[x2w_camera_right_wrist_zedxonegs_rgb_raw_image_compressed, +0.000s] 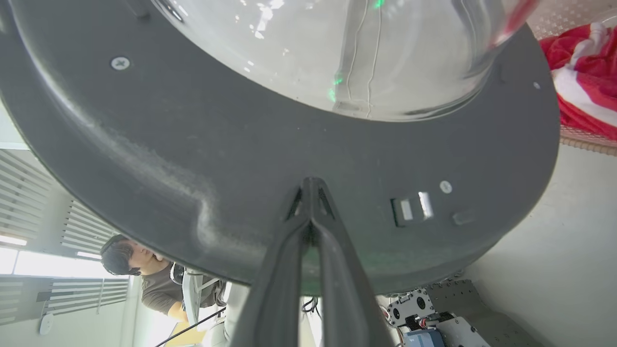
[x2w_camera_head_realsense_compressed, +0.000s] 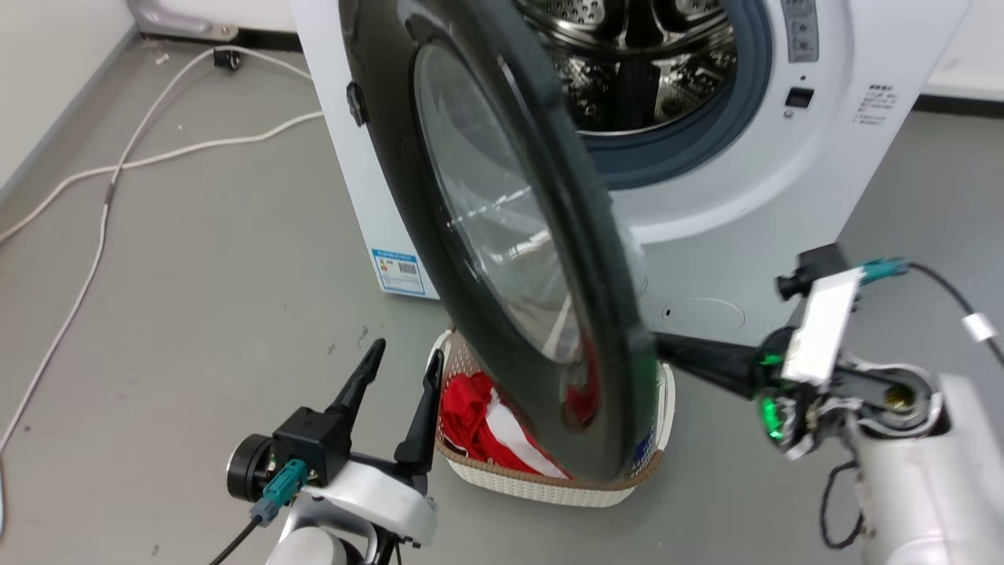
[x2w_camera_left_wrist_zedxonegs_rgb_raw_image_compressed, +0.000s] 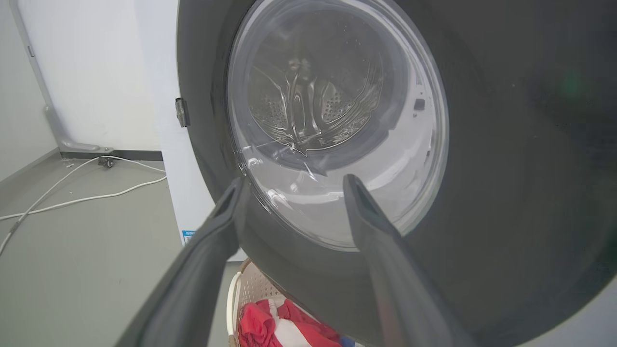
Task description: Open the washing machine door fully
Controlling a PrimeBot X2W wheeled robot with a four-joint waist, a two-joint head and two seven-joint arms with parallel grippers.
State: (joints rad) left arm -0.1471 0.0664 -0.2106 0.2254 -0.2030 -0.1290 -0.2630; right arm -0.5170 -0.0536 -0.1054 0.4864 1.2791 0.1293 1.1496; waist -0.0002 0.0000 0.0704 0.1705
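Note:
The washing machine door (x2w_camera_head_realsense_compressed: 494,212) stands partly swung out from the white machine (x2w_camera_head_realsense_compressed: 745,212), its black rim and clear glass bowl edge-on to me. My right gripper (x2w_camera_head_realsense_compressed: 667,345) is shut, its fingers together and its tips against the grey inner side of the door (x2w_camera_right_wrist_zedxonegs_rgb_raw_image_compressed: 241,144) near the free edge, as the right wrist view shows (x2w_camera_right_wrist_zedxonegs_rgb_raw_image_compressed: 308,182). My left gripper (x2w_camera_head_realsense_compressed: 406,353) is open and holds nothing, low in front of the door's outer face (x2w_camera_left_wrist_zedxonegs_rgb_raw_image_compressed: 506,144). In the left wrist view the left gripper (x2w_camera_left_wrist_zedxonegs_rgb_raw_image_compressed: 294,182) frames the glass.
The steel drum (x2w_camera_head_realsense_compressed: 635,63) and its blue-grey rubber ring (x2w_camera_head_realsense_compressed: 690,149) are exposed. A white basket (x2w_camera_head_realsense_compressed: 549,482) with red cloth (x2w_camera_head_realsense_compressed: 471,416) sits on the floor under the door. White cables (x2w_camera_head_realsense_compressed: 157,149) run across the floor at the left. A person (x2w_camera_right_wrist_zedxonegs_rgb_raw_image_compressed: 144,274) sits in the background.

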